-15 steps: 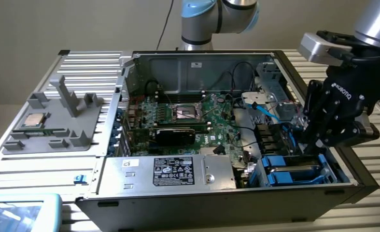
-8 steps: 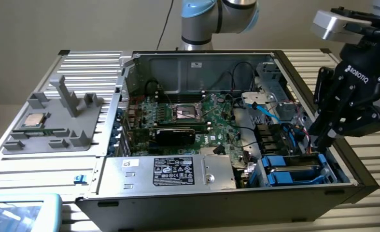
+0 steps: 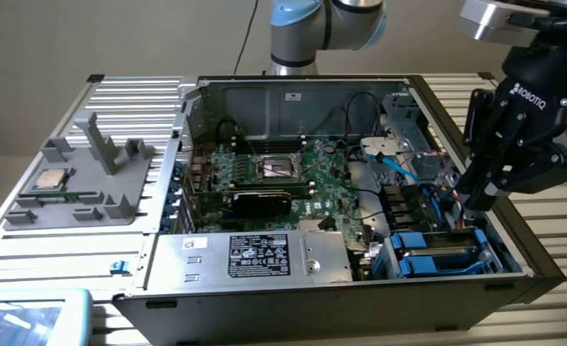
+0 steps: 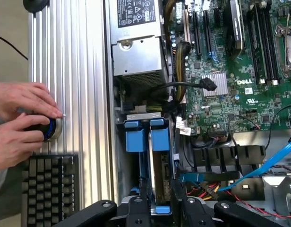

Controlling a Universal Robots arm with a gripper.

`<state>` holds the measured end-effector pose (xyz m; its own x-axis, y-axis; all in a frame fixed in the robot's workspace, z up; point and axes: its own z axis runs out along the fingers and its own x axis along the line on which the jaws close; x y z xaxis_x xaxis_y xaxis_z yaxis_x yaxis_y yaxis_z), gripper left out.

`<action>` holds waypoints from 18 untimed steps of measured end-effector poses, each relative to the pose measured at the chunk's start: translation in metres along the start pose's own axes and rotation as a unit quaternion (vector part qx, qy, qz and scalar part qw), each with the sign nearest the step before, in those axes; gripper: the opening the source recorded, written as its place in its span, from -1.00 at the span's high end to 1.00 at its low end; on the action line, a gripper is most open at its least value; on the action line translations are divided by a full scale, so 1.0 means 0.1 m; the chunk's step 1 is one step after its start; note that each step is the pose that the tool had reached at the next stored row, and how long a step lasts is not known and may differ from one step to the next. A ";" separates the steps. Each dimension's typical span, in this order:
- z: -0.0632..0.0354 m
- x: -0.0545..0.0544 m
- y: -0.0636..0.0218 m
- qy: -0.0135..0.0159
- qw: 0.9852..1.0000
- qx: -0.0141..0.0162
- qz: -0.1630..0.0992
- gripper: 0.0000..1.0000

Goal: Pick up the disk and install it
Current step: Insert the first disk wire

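1. Inside the open computer case [image 3: 293, 94], at about 5 o'clock in the exterior view, sits the one disk [image 3: 437, 256] in its blue carrier, lying in the drive bay at the case's lower corner; in the wrist view the same disk [image 4: 159, 165] stands edge-on with two blue tabs at its end.
2. One motherboard [image 3: 283, 180] fills the case's middle, with one silver power supply box [image 3: 254, 256] at 6 o'clock bearing a black-and-white label.
3. One grey fixture tray [image 3: 76, 184] at 9 o'clock carries one CPU chip [image 3: 52, 179].
4. The case rests on a ribbed metal tabletop [image 3: 43, 252]; a plain beige wall stands behind.
5. The one arm comes in from 1 o'clock, its black pincer [image 3: 480, 198] pointing down just above the disk; its fingers [image 4: 138, 213] straddle the disk's carrier, and I cannot tell whether they grip it.
6. Two hands [image 4: 18, 123] of a person rest on a round knob beside one keyboard [image 4: 48, 189].
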<state>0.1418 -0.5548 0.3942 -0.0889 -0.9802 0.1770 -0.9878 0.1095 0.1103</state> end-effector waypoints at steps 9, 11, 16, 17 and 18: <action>-0.012 -0.10 0.063 0.004 1.000 0.000 0.001 0.38; -0.012 -0.10 0.063 0.004 1.000 0.000 0.000 0.38; -0.012 -0.11 0.063 0.004 1.000 0.000 0.000 0.38; -0.012 -0.10 0.063 0.004 1.000 0.000 0.000 0.38; -0.012 -0.10 0.063 0.004 1.000 0.000 0.000 0.38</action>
<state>0.1366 -0.5436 0.3943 -0.0886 -0.9787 0.1854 -0.9877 0.1105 0.1109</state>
